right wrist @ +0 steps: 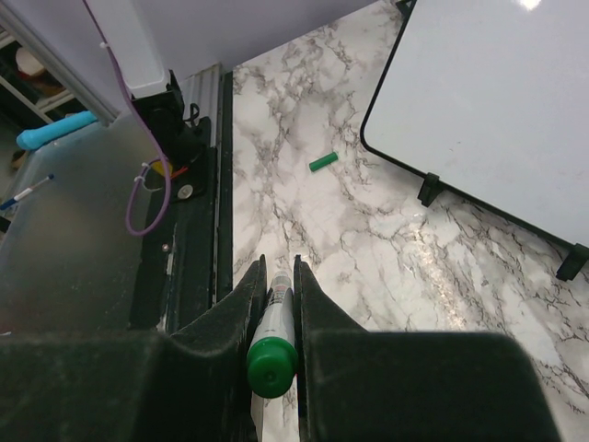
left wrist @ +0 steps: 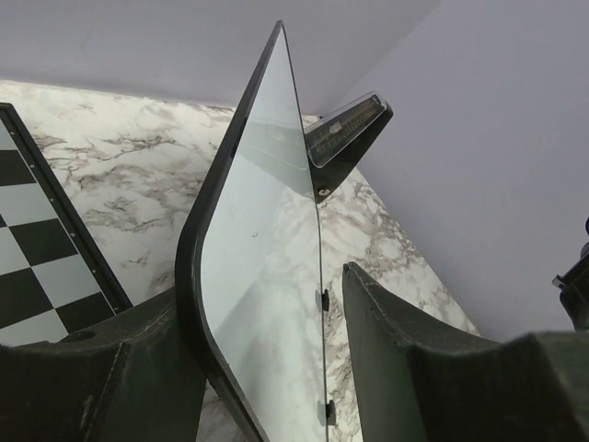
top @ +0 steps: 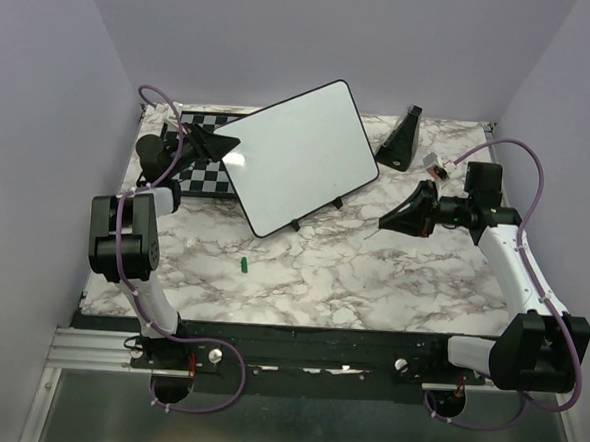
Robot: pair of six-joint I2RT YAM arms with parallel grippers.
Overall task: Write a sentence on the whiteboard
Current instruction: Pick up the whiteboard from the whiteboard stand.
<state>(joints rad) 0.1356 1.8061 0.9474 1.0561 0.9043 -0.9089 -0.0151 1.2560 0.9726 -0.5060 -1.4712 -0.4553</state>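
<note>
My left gripper (top: 218, 144) is closing on the tilted, glossy white black-rimmed whiteboard (top: 299, 156); right gripper (top: 390, 221) pinches a green-ended marker (right wrist: 273, 354). I'd press lightly, square-on.

We can read no text, number or brand anywhere. The whiteboard (top: 299, 156), upper middle, shows no legible writing, and the marker (right wrist: 272, 364) label, lower middle, is too blurred.

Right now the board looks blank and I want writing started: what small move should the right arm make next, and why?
Probably ease the right gripper toward the whiteboard until the marker it clamps meets the face. The board is blank and tilted between the left gripper's open fingers. A green cap lies on the table, and the marker is apart from the board.
</note>
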